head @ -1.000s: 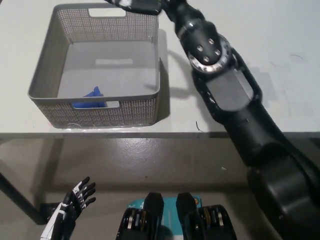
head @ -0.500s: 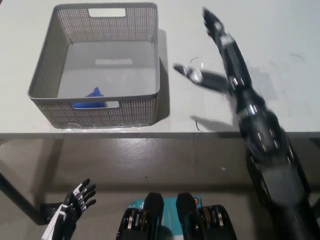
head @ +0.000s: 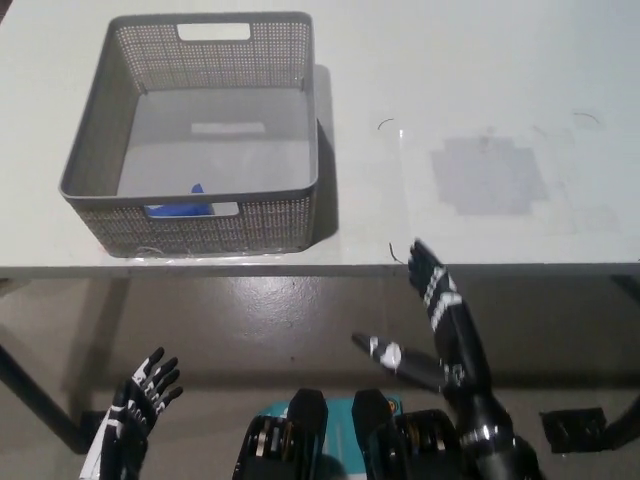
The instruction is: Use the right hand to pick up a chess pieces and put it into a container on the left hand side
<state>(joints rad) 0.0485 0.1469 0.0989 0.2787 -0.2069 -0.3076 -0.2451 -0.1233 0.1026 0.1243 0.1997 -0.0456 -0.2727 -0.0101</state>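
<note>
Withdrawing right hand (head: 437, 318): now at table (head: 480, 80) edge, fingers spread, empty.
Left hand (head: 140, 397): unchanged, released.
Basket (head: 310, 130): blue piece (head: 185, 205) inside.

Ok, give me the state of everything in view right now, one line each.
Basket: upright on the table, open top.
Blue piece: inside the basket, against its near wall, partly hidden.
Right hand: open, empty, at the table's front edge.
Left hand: open, empty, resting low at the lower left.
Table: no other piece visible on it.

A white table (head: 480, 60) carries a grey mesh basket (head: 80, 190) at its left
</note>
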